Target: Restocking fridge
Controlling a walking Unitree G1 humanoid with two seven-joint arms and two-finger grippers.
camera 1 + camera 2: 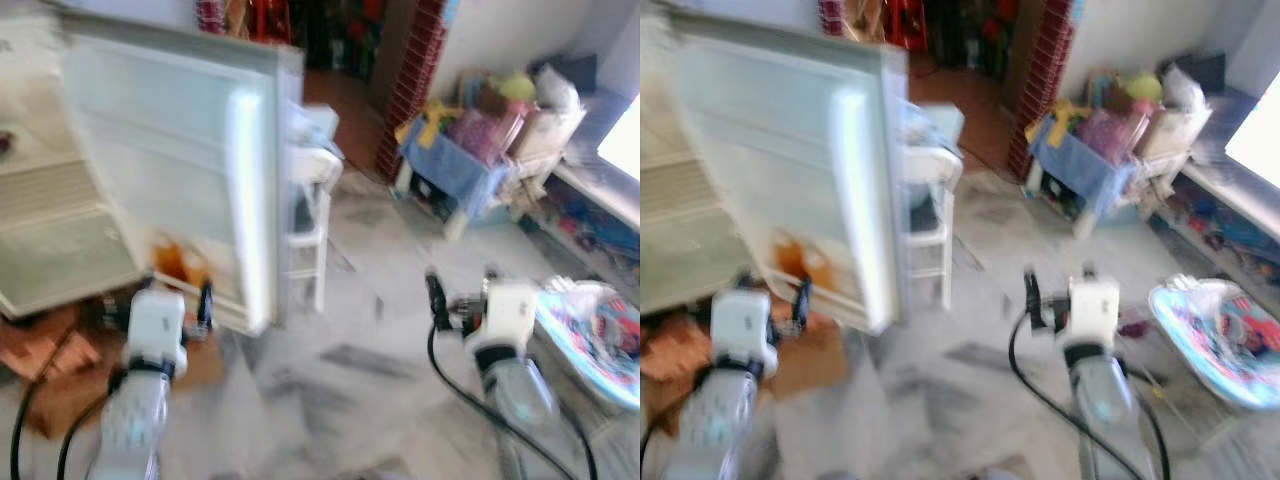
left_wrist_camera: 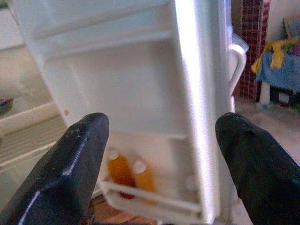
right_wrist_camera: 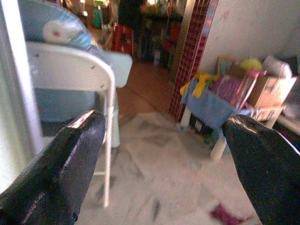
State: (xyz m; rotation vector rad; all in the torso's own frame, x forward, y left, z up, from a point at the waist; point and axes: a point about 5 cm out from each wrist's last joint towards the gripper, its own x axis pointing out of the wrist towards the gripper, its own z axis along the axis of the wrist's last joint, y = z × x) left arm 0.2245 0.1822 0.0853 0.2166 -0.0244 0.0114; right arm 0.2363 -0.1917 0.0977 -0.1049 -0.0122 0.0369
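The white fridge door stands open, blurred, with the fridge's inner shelves to its left. Two orange bottles stand in the door's lowest rack; in the head view they show as an orange patch. My left gripper is low in front of that rack, open and empty, with its fingers wide apart in the left wrist view. My right gripper hangs over the marble floor to the right of the door, open and empty.
A white folding chair with blue things on it stands just behind the door's edge. A cluttered table with a blue cloth is at the back right beside a red brick pillar. A colourful baby seat lies at the right. Brown cardboard lies under the fridge.
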